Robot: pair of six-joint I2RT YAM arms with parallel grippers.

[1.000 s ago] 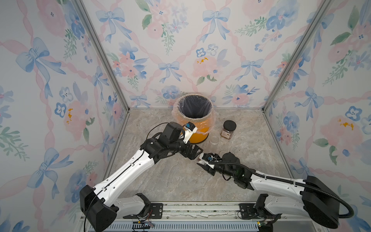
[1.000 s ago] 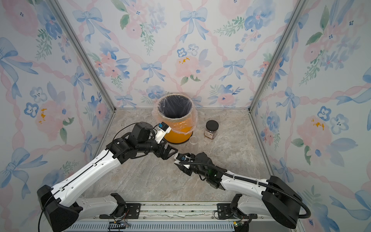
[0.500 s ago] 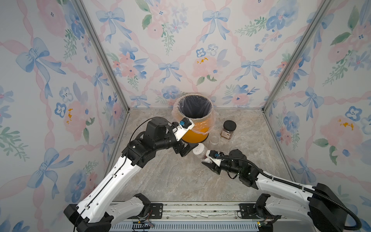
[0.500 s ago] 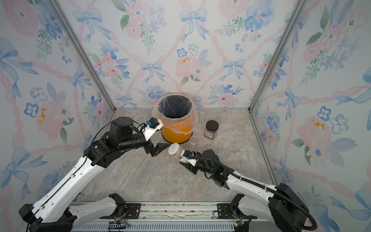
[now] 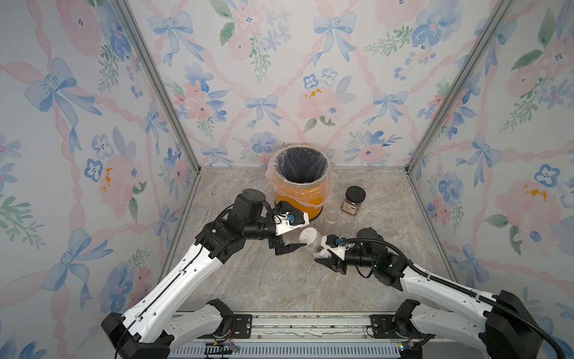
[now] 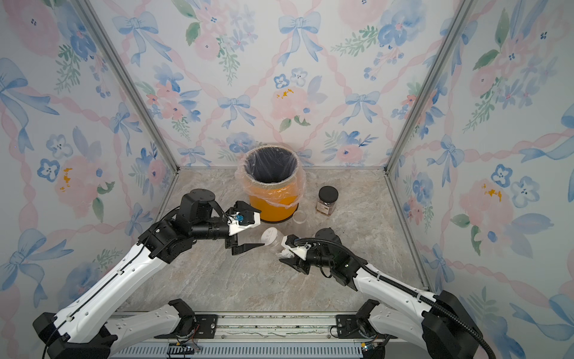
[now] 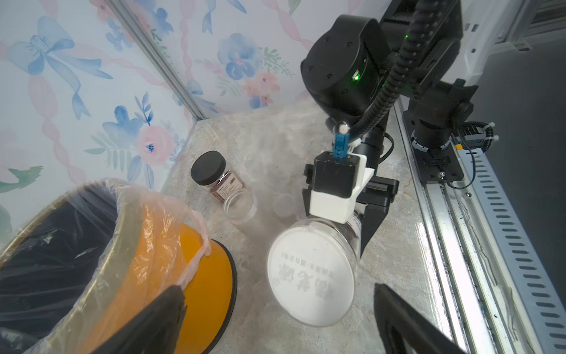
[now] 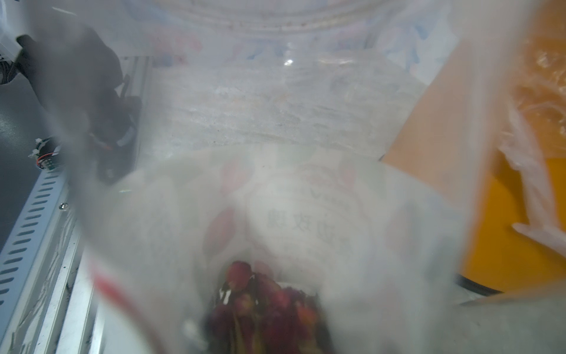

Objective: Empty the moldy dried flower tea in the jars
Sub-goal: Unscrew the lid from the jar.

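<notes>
One table (image 5: 279, 286), marbled grey, read here as a clock with 12 at the back wall. Two arms reach in from 6: the left arm (image 5: 186, 273) from 7, the right arm (image 5: 435, 286) from 5. One orange bin (image 5: 298, 202) with a plastic liner stands at 12.

There are three jars. The white-lid jar (image 5: 309, 235) is near the centre, tilted, with its lid pointing toward 10. The right gripper (image 5: 321, 253) is clamped tight round its body. The black-lid jar (image 5: 354, 200) stands upright at 1, apart from the bin. The slim jar (image 5: 331, 216) stands upright just beside the bin's base, between the bin and the black-lid jar.

The left gripper (image 7: 278, 291) is spread as wide as it goes and grips nothing. The white lid lies beyond its two fingers (whether a tip touches it, I cannot tell).

Tea (image 8: 266, 306), dark red bits, sits in a clump at the gripped end of the white-lid jar. More brown tea shows low in the black-lid jar.
</notes>
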